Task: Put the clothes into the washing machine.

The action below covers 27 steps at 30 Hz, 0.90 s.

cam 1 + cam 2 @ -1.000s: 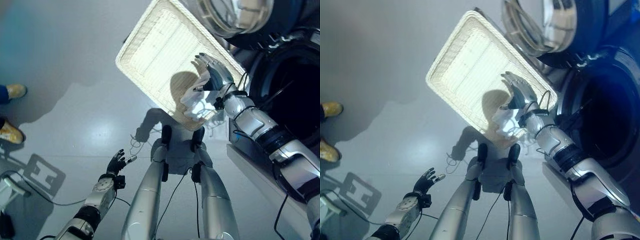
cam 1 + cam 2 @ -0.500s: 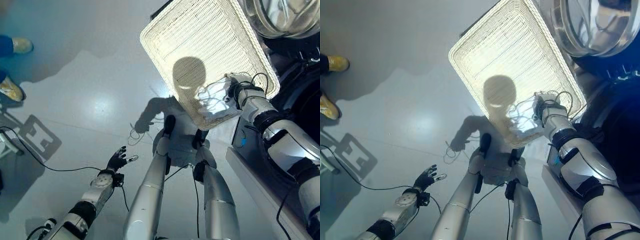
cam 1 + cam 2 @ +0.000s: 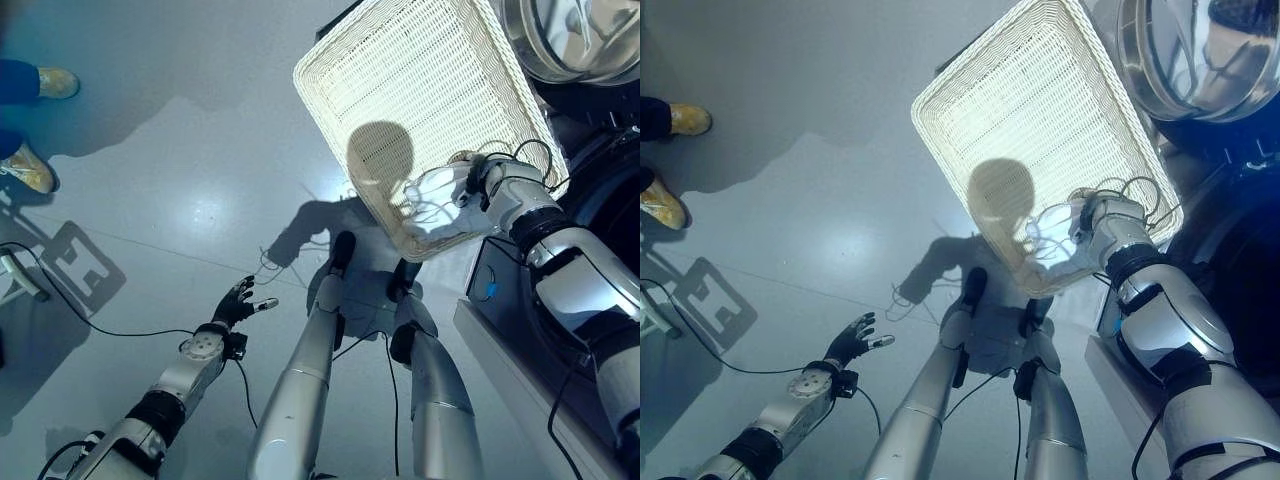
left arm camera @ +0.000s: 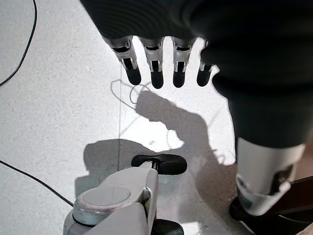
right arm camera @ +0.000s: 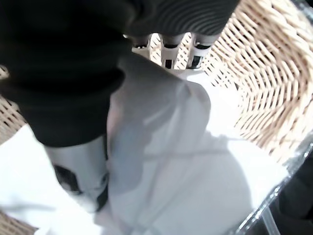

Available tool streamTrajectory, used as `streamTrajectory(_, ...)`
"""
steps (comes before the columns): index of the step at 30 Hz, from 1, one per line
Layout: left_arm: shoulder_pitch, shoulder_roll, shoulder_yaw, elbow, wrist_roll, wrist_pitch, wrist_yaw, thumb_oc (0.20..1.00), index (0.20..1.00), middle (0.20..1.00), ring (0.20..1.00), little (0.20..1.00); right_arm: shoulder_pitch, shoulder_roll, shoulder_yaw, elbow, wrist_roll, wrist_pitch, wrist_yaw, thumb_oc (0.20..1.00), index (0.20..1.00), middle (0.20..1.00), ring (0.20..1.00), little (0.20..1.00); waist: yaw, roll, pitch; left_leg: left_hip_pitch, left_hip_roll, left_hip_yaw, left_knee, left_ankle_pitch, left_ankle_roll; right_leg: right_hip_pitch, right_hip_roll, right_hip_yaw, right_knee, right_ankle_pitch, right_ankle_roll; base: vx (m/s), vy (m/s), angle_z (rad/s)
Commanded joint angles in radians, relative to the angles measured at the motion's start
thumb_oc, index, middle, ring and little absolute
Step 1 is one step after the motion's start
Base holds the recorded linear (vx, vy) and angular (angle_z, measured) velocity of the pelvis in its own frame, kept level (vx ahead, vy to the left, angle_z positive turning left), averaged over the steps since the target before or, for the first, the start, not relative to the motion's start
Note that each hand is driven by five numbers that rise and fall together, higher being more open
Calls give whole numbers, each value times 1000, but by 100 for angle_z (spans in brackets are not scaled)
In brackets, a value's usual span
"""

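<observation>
two hands are at work here, well apart from each other. nearest, the left hand [image 3: 236, 303] hangs low over the grey floor [image 3: 150, 150], its fingers [image 4: 155, 68] straight and slightly spread, holding nothing; there is plenty of bare floor around it. off by the far left edge stand a person's yellow shoes [image 3: 30, 170], a good way from that hand.

farther out and to the right, the white wicker basket [image 3: 420, 90] lies tilted on the floor, its woven rim open and most of its bottom bare. the near corner of the basket holds the white cloth [image 3: 435, 205], bunched and creased, pale with soft grey folds, packed up against the corner wall. the right hand [image 5: 68, 73] is down in that corner, right on the cloth; in the right wrist view its fingers [image 5: 168, 51] point straight toward the wicker wall with their tips at the cloth's edge, and the cloth bulges between them and the thumb, but i cannot tell whether they have closed on it.

just beyond the basket's right side is the dark washing machine [image 3: 600, 200], with its round glass door [image 3: 580, 35] swung open above the basket's far corner. the room between basket rim and machine front is tight, and the right arm fills much of it.
</observation>
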Motion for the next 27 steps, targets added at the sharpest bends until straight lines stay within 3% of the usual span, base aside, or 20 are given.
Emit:
streamTrajectory(1,20,-17,-13,-4,42,22,18,1000,1000,1000,1000,1000,110,-58,58,78,-22,-21,151,200,200,200,200,200,4,78,-18,-1,-36,81,-57,5,13,-27,6,-22,17,18,81,-3,-29,3)
streamTrajectory(5,16,-14,-15,-8,40,29,22,1000,1000,1000,1000,1000,123,-59,64,65,0,-54,199,200,200,200,200,200,1,77,-18,6,-33,83,-63,9,12,-26,8,-18,15,21,80,0,0,0)
streamTrajectory(12,19,-12,-5,1,36,25,31,1000,1000,1000,1000,1000,126,-68,59,21,17,-73,122,200,200,200,200,200,-11,66,-18,13,-26,91,-61,8,10,-22,18,-11,16,23,79,-7,-10,-1)
streamTrajectory(18,34,3,12,0,41,17,32,1000,1000,1000,1000,1000,100,-90,88,-36,15,-64,139,200,200,200,200,200,-14,50,-18,24,-18,94,-55,2,9,-8,19,-20,19,22,79,-15,-51,-5)
streamTrajectory(19,55,5,12,0,46,15,30,1000,1000,1000,1000,1000,113,-95,99,-57,17,-57,158,200,200,200,200,200,-14,46,-18,67,-15,95,-59,-26,4,26,21,-9,29,-7,89,-39,-52,-11)
streamTrajectory(20,50,16,26,-3,44,10,26,1000,1000,1000,1000,1000,91,-117,112,-104,45,-37,193,200,200,200,200,200,-18,39,-18,35,-13,99,-56,0,7,3,21,-22,17,22,79,-42,-49,-12)
streamTrajectory(23,76,28,28,-5,41,6,23,1000,1000,1000,1000,1000,110,-131,116,-176,149,4,234,200,200,200,200,200,-24,30,-18,82,-9,104,-58,-30,1,41,25,-8,25,-7,87,7,-39,-15)
streamTrajectory(25,75,32,35,7,42,6,15,1000,1000,1000,1000,1000,118,-138,93,-212,287,32,228,200,200,200,200,200,-30,26,-18,94,-4,111,-59,-33,0,49,29,-3,27,-11,85,-27,-30,-13)
streamTrajectory(26,75,35,44,15,45,5,6,1000,1000,1000,1000,1000,133,-138,44,-236,515,58,180,200,200,200,200,200,-37,25,-18,102,-2,117,-55,-37,0,54,33,5,31,-17,81,-23,-29,-13)
streamTrajectory(27,76,34,44,17,45,4,4,1000,1000,1000,1000,1000,138,-137,32,-238,539,58,171,200,200,200,200,200,-38,25,-18,103,-1,119,-54,-38,0,55,33,6,32,-19,80,-27,-28,-16)
